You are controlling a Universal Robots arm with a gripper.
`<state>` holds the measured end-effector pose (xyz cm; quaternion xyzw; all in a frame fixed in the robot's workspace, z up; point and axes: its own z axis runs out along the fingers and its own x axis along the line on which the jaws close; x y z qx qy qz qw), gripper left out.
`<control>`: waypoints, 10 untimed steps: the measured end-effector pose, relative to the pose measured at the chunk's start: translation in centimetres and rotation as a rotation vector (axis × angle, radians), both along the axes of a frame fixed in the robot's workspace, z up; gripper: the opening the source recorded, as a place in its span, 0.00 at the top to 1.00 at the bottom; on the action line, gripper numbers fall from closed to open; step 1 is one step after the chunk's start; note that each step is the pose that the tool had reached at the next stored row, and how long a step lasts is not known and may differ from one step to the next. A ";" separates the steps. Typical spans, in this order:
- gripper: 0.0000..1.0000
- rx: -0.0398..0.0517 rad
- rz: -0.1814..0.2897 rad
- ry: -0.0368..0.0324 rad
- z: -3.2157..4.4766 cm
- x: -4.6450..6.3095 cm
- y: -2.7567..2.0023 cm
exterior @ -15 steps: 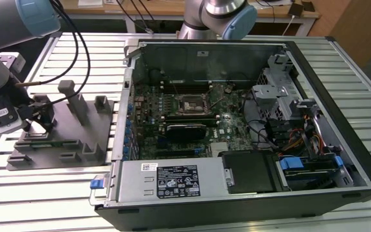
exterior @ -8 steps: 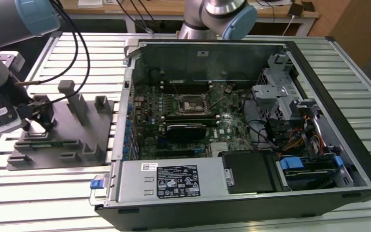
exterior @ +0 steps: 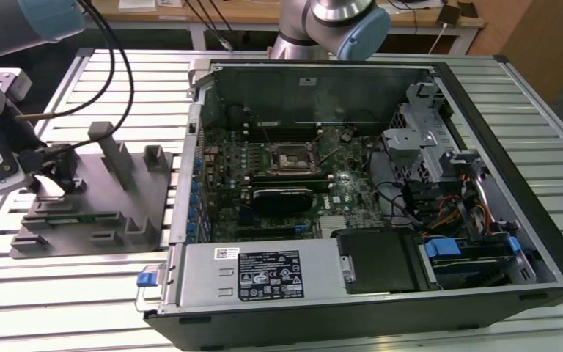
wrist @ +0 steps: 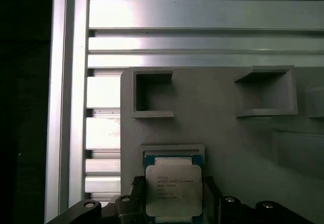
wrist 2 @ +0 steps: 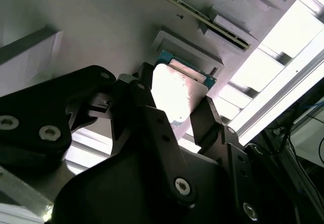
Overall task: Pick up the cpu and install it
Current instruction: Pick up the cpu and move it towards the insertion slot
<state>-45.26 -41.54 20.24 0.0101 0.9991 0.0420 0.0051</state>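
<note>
Early stage: the gripper (wrist 2: 177,102) brackets the cpu (wrist: 173,193) on the grey tray (wrist: 228,133), whether it is clamped on it I cannot tell, and the socket (exterior: 295,158), well apart from that tray, looks unfilled.

1. The cpu (wrist: 173,189) carries several short lines of dark print on its silvery metal lid in the first wrist view. The letters are too small to make out.
2. In the second wrist view the cpu's (wrist 2: 174,90) lid is washed out by glare, and no print can be read on it.
3. In the lower middle of the exterior view, a black label (exterior: 270,273) with rows of white print and small symbols lies on top of the grey power supply (exterior: 203,275). None of it can be read.
4. Just to the upper left of that label, a small white sticker (exterior: 226,253) sits on the same power supply. Its marks are also too small to read.
</note>
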 end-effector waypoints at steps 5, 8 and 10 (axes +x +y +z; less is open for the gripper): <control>0.46 0.0000 0.000 -0.0013 0.85 0.0 0.00; 0.46 0.0000 0.000 -0.0028 1.33 0.0 0.00; 0.46 0.0001 0.000 -0.0038 1.67 0.0 0.00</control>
